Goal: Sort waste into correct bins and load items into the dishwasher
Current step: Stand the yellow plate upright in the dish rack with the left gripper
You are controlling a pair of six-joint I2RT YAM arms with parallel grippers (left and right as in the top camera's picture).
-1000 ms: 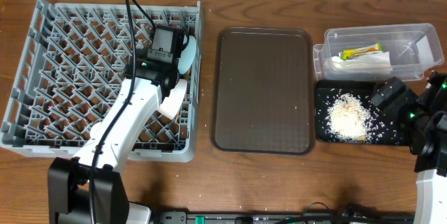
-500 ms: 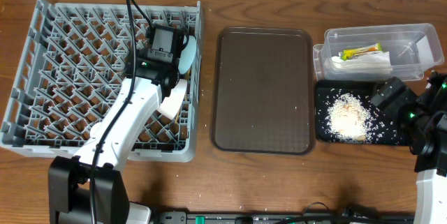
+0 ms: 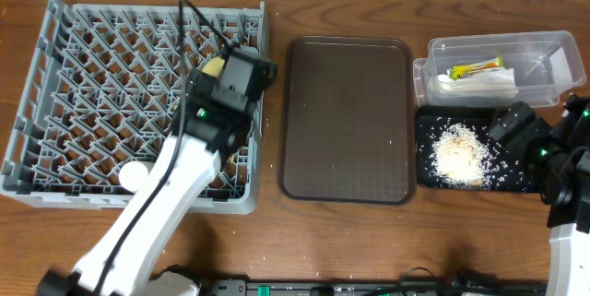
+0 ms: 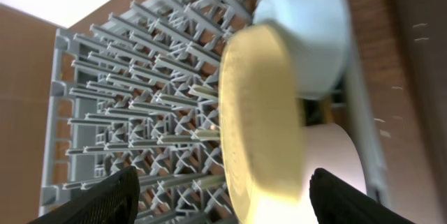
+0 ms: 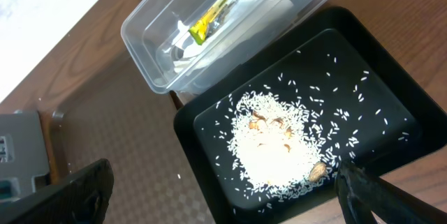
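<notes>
In the left wrist view the pale yellow plate (image 4: 262, 112) stands on edge in the grey dishwasher rack (image 4: 126, 112). A light blue bowl (image 4: 307, 35) is behind it and a white bowl (image 4: 339, 154) beside it. My left gripper (image 4: 223, 199) is open, a finger on each side of the plate with gaps showing. From overhead the left arm hides the bowls, and only a sliver of the plate (image 3: 214, 65) shows. My right gripper (image 5: 223, 189) hangs open over the black tray (image 5: 391, 77) of rice crumbs (image 5: 276, 147). The clear tub (image 3: 544, 42) holds the snack wrapper (image 3: 477, 68) and napkin (image 3: 487, 82).
A dark brown serving tray (image 3: 346, 116) lies between the rack (image 3: 92, 75) and the two bins. The black tray (image 3: 424, 171) sits just in front of the clear tub at the table's right. Bare wooden table runs along the front edge.
My left gripper has opened and let go of the plate. The left arm has swung right and forward, and it now covers the bowls from overhead. The right arm has not moved.
</notes>
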